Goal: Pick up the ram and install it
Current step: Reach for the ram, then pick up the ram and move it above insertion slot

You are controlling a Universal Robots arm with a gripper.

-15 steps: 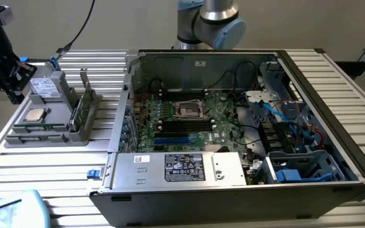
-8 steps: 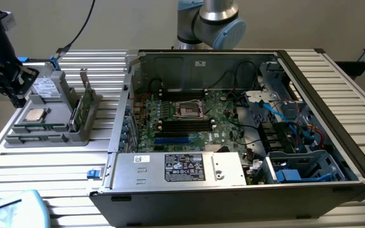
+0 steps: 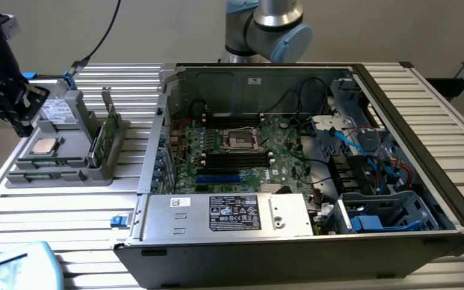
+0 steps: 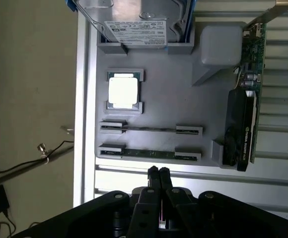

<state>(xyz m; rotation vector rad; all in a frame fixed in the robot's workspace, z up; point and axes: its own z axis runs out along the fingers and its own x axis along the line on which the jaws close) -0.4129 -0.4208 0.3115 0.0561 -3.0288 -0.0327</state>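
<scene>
Your tool (image 4: 158,171) has its two fingers pressed together and pinches nothing; it hangs over the slatted counter (image 4: 218,173), just off one edge of the grey tray (image 4: 159,99). Read that tray as a clock, with the hard drive (image 4: 141,22) at twelve; the graphics card (image 4: 243,124) then stands along three, the square processor (image 4: 123,91) sits toward ten, and the ram (image 4: 149,153) lies in the cradle nearest six, resting at both ends in small grey holders. A thinner strip (image 4: 149,129) lies in the next cradle toward twelve; you cannot tell from here whether it is a second stick. The relation that matters is this: the tool is outside the six o'clock edge, near the ram and apart from it, and the stick lies toward twelve from the fingertips; its long axis runs nine to three, square across that line. Your fingers also sit side by side along nine to three, so by my judgement they part along the stick's length and not across its thin faces. In the exterior view the tray is at nine o'clock from the open computer case (image 3: 313,248), whose black memory slots (image 3: 232,160) lie well apart from the ram; nothing of the installing is done.
</scene>
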